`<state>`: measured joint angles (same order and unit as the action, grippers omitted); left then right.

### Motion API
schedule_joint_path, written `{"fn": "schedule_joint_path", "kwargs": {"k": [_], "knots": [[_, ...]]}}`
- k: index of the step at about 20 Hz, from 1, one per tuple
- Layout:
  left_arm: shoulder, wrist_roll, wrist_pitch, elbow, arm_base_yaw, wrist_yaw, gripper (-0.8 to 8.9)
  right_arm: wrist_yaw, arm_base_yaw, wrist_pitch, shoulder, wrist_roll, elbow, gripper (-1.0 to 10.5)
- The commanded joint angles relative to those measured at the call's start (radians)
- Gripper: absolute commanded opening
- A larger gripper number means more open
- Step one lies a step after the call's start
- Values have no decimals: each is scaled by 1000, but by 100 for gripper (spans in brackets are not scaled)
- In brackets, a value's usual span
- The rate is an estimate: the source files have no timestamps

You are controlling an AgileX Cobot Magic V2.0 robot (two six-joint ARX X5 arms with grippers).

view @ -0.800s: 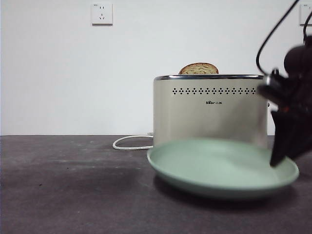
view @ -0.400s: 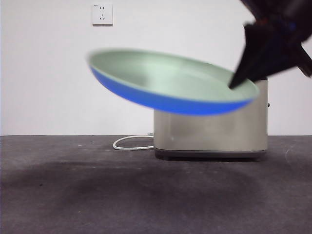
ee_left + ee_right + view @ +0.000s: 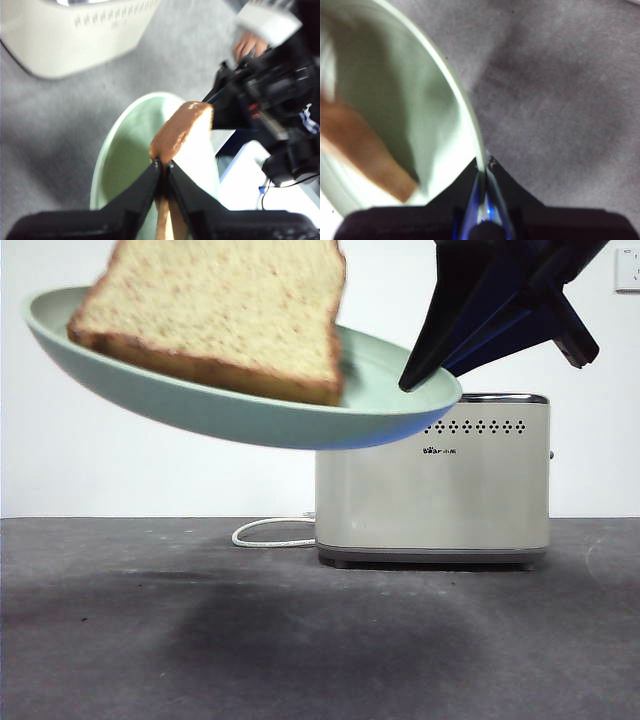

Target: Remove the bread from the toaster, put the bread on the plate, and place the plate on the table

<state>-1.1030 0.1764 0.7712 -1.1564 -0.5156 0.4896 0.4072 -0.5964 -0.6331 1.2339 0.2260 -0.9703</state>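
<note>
Left gripper (image 3: 164, 167): jaws were clamped on the bread (image 3: 225, 310), which was held over the plate (image 3: 200, 405), its lower crust at the dish.
Plate: was held tilted above the table (image 3: 120, 640), high end at 9 o'clock of the front view.
Right gripper (image 3: 485, 162): was pinched on the plate's rim, at 2 o'clock in the front view.
Toaster (image 3: 432, 480): was seen standing on the table at 3 o'clock, behind the plate.

Place: a robot test bench or lab, not a lived-in kitchen.
Backdrop: bare white wall (image 3: 150, 440), socket plate (image 3: 628, 268) at 2 o'clock.
Surface: scuffed dark grey table (image 3: 150, 640).
Prop: lone cream toaster (image 3: 432, 480), white cord (image 3: 270, 533) trailing.
</note>
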Motion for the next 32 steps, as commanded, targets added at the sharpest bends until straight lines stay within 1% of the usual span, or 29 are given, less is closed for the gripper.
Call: {"fn": "schedule_joint_path", "kwargs": {"k": [1,3,4,5,7,8,12,16,19,23,25,27,28,30,32], "knots": [[-47,-16,-8,6,-2,11,-6,3,-2,18,-4,21,6,-13],[-94,-15,8,6,-8,10,-3,2,-2,19,-4,21,6,-13],[-113,-15,17,6,-8,5,15,3,-2,19,-4,21,6,-13],[-128,-14,21,6,-8,-10,110,3,-2,19,-4,21,6,-13],[-142,-12,23,5,-9,-40,429,6,-2,19,-4,21,6,-13],[-142,-11,19,5,-13,-43,499,6,-2,18,-4,21,6,-13],[-139,-11,-3,-3,-16,-43,500,12,-2,10,-4,21,6,-13],[-122,-12,17,-56,-16,-40,499,9,-2,-23,-4,21,6,-13],[-71,-24,33,-126,-13,-40,499,5,5,-30,-4,20,6,-12],[24,-58,127,-236,-13,-42,498,4,50,-30,-4,21,6,-13],[80,-79,190,-272,-14,-43,480,5,95,-31,-4,21,6,-13],[143,-84,230,-279,-13,-44,276,5,148,-34,-4,21,6,-13],[174,-104,256,-279,-13,-44,154,5,175,-41,-4,20,6,-13],[219,-129,301,-279,-14,-45,-14,1,224,-67,-3,6,6,-13],[260,-140,330,-279,-14,-64,-9,-36,280,-110,10,-22,6,-13]]}}
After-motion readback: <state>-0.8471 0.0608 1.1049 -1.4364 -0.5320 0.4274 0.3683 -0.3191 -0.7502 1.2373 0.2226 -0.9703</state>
